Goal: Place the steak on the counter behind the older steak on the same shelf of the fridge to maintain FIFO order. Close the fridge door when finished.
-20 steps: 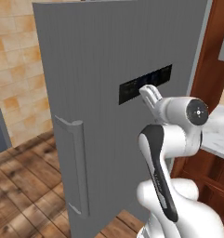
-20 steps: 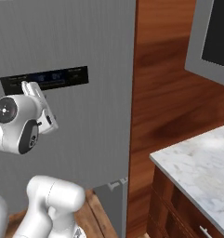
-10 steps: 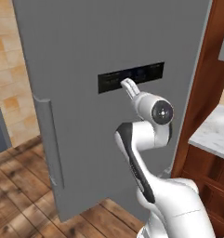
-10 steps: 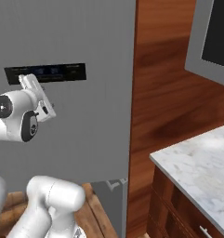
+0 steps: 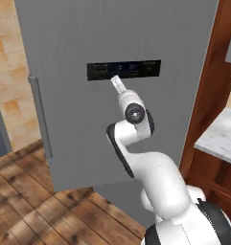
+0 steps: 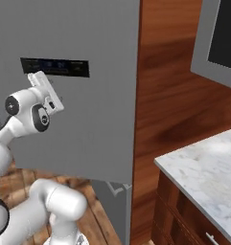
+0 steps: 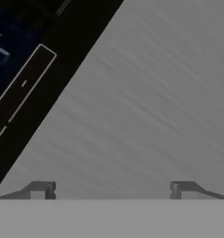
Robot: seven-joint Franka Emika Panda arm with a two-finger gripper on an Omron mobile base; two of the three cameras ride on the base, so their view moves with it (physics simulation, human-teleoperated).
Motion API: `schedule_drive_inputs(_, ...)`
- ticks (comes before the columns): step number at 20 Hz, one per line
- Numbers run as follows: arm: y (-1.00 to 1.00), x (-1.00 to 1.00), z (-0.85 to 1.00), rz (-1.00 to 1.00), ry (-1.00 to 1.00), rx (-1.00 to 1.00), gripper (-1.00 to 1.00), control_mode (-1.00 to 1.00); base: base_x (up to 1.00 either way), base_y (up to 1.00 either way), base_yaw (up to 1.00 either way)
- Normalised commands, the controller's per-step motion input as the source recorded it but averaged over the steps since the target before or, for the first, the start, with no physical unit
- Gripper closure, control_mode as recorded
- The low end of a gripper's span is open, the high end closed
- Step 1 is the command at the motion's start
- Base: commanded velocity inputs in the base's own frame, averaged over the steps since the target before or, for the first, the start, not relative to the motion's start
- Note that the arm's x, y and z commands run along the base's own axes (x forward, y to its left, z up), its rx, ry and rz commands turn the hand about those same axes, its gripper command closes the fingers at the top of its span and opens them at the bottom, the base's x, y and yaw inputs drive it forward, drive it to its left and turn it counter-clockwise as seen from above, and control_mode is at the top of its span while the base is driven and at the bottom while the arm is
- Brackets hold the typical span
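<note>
The fridge door (image 5: 88,134) is swung only partly shut, its plain grey face toward me, with the black display panel (image 5: 124,70) and the long silver handle (image 5: 40,117) on it. My gripper (image 5: 115,80) is against the door just below the panel, also seen from the right (image 6: 39,77). In the hand view the gripper (image 7: 111,189) is open and holds nothing, with the door (image 7: 146,102) close in front and the panel (image 7: 20,60) at the upper left. The counter (image 6: 208,167) lies at the right. Both steaks and the shelf are hidden behind the door.
A reddish-brown wood panel (image 6: 169,95) frames the fridge on the right, with drawers (image 6: 193,225) under the counter. A dark appliance (image 6: 222,38) hangs above the counter. Wooden floor (image 5: 40,206) and a tiled wall (image 5: 6,72) lie to the left of the door.
The fridge door has swung further toward shut. My hand has stayed on it by the display panel and the arm has stretched forward with it.
</note>
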Motion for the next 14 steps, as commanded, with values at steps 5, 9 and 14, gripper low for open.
schedule_drive_inputs(5,0.07,0.77,0.00,-0.17,-0.09,-0.05,-1.00,-1.00,0.00,0.00,0.00)
schedule_drive_inputs(9,0.00,0.58,0.00,-0.19,-0.11,-0.06,-1.00,-1.00,0.00,0.00,0.00)
schedule_drive_inputs(14,0.00,0.41,0.02,-0.21,-0.12,-0.07,-1.00,-1.00,0.00,0.00,0.00)
